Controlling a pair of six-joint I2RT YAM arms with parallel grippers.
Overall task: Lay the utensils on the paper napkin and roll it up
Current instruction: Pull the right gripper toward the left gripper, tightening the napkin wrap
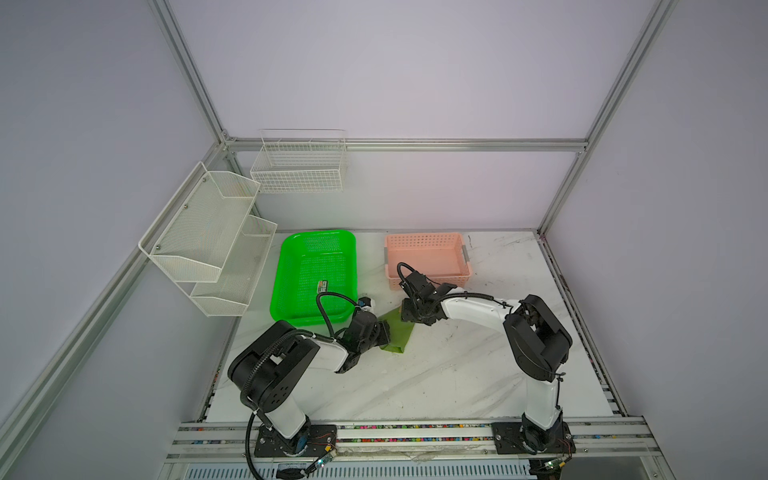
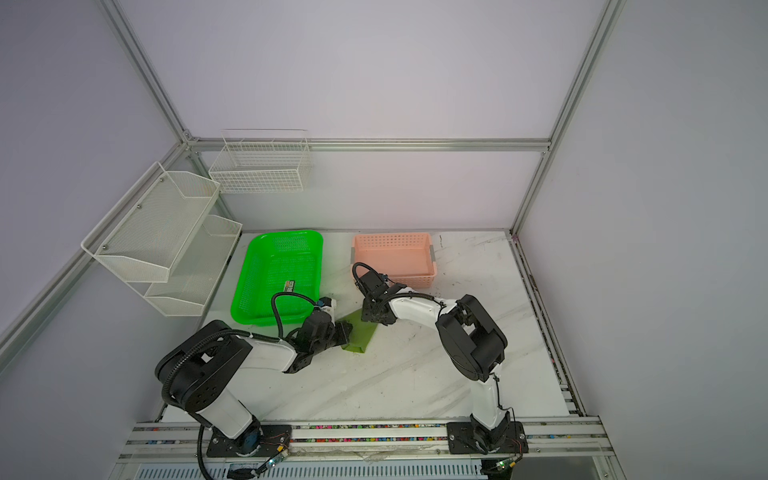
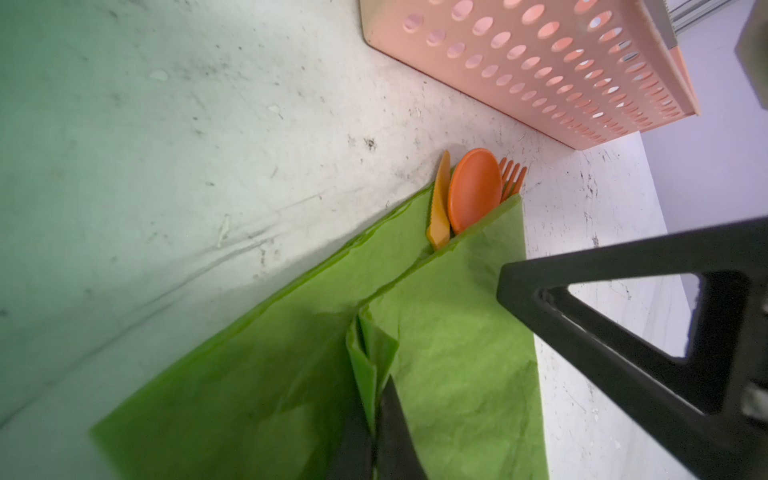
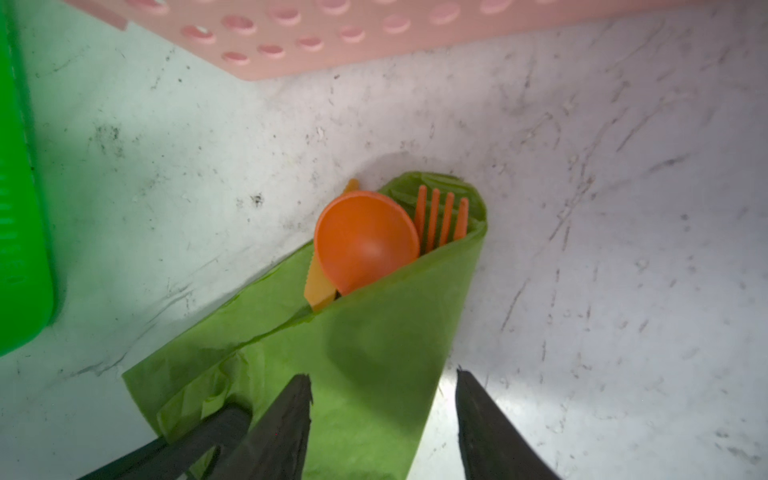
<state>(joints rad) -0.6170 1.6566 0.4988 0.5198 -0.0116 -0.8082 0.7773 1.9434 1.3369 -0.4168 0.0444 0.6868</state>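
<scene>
stage: rolling, roughly halfway by the look of it. loading done, closing-up not
utensils [image 3: 473, 191]: translucent orange plastic set, round-bowled spoon [image 4: 365, 239], four-tined fork [image 4: 442, 220], serrated knife [image 4: 318, 286]. heads poking out one end of the roll, handles buried inside, so no telling how far down they reach
paper napkin [image 4: 374, 353]: thin, olive-green, lying on the scuffed white marble-look table [image 1: 436, 374] between the neon-green perforated plastic tray [image 1: 276, 282] and the pink perforated plastic basket [image 1: 428, 278], clear of both in the right wrist view. one side curled over the fork, other side flat and loose
left gripper [image 3: 376, 415]: clamped tight on a pinched-up fold of the napkin toward the handle end, probably pinning the sheet so it can't slide while the far side gets turned
right gripper [image 4: 384, 399]: fingers apart, gripping nothing, one over the rolled part and one over bare table, straddling the curled edge. presumably lined up like that to catch the roll and tip it over
next: best guess, closing on the curled edge and rolling toward the loose flap
risk: flimsy paper, could tear at the pinch or spring back open. slick cutlery could also slip out the open end
</scene>
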